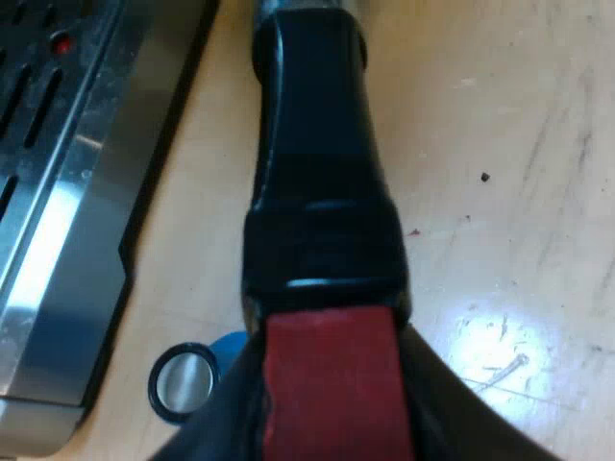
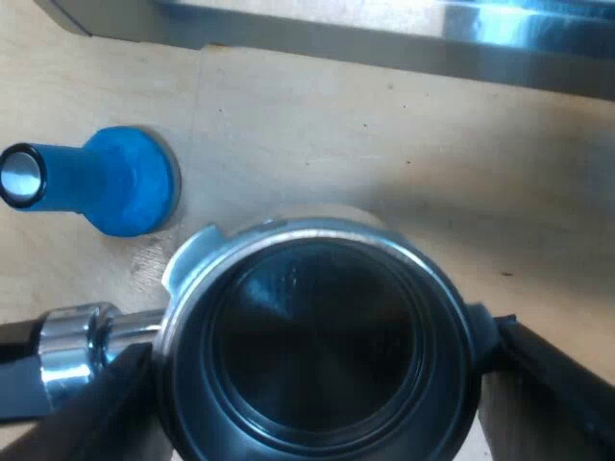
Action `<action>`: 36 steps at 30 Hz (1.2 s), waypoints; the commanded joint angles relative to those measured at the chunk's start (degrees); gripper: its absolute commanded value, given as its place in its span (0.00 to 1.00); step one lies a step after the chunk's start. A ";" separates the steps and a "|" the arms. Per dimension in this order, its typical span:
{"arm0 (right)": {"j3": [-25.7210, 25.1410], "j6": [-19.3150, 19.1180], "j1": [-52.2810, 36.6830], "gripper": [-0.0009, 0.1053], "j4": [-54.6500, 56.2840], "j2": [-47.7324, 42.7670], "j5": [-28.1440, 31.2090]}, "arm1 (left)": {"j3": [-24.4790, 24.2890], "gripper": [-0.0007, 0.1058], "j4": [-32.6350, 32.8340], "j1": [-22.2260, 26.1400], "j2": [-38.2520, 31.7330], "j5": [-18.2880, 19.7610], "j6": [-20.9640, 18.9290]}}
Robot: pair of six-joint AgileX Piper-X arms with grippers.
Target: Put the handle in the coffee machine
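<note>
The metal holder's dark handle (image 1: 317, 182) runs away from my left gripper (image 1: 332, 384), whose black fingers (image 1: 216, 427) close on both sides of its red end (image 1: 332, 394). In the right wrist view I look down into the holder's round empty basket (image 2: 317, 346). My right gripper (image 2: 317, 379) has one black finger (image 2: 101, 403) pressed against the basket near the chrome neck (image 2: 72, 341) and the other against the opposite side. The holder hangs a little above the wooden table, near the espresso machine's base (image 2: 384, 38).
A blue tamper (image 2: 120, 182) with a shiny metal end stands on the table (image 2: 384, 163) between the holder and the machine; it also stands beside the handle (image 1: 183, 382). The machine's steel drip tray (image 1: 58, 221) with its slotted grate is close alongside the handle.
</note>
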 commanded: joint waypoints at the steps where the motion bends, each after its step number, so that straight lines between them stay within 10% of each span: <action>1: -0.87 -1.43 -0.09 0.01 -1.20 -0.95 -1.12 | -0.23 0.01 0.33 -0.39 -0.29 0.77 0.55; 14: -0.87 -1.72 -0.09 0.09 -1.20 -0.95 -4.40 | -0.23 0.01 0.33 -0.39 -0.29 1.16 0.55; 22: -0.87 -4.55 -0.09 0.81 -1.20 -0.95 -5.43 | -0.23 0.01 0.33 -0.39 -0.29 1.16 0.55; 36: -0.87 -7.68 -0.09 0.82 -1.20 -2.82 2.43 | -0.23 0.01 2.15 -0.39 -3.10 1.16 -0.32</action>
